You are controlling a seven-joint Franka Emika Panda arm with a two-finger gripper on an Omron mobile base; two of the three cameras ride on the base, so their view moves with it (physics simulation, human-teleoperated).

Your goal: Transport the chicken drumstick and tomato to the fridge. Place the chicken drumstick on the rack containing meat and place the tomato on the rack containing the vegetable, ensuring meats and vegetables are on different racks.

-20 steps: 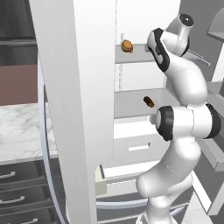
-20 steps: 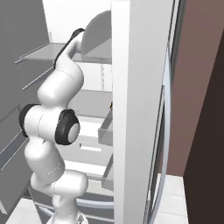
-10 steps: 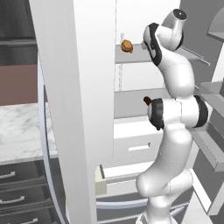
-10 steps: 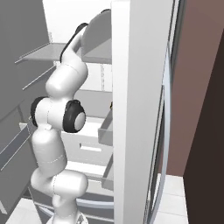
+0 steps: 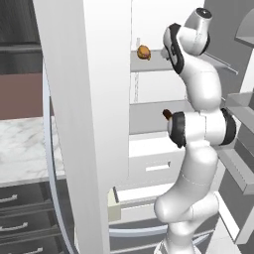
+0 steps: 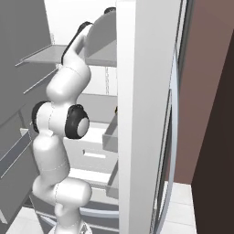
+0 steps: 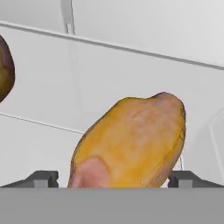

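In the hand view, the chicken drumstick is seen large and close, held between the two dark fingertips of the gripper; the jaws are closed on its sides, its thicker end tilted up and to the right. Behind it, pale inner walls of the fridge are seen, and a brown meat lump is cut by the left edge. In the left base view, the arm is reached up to the rack containing meat, where the same brown lump rests. A small dark item is seen on the shelf below.
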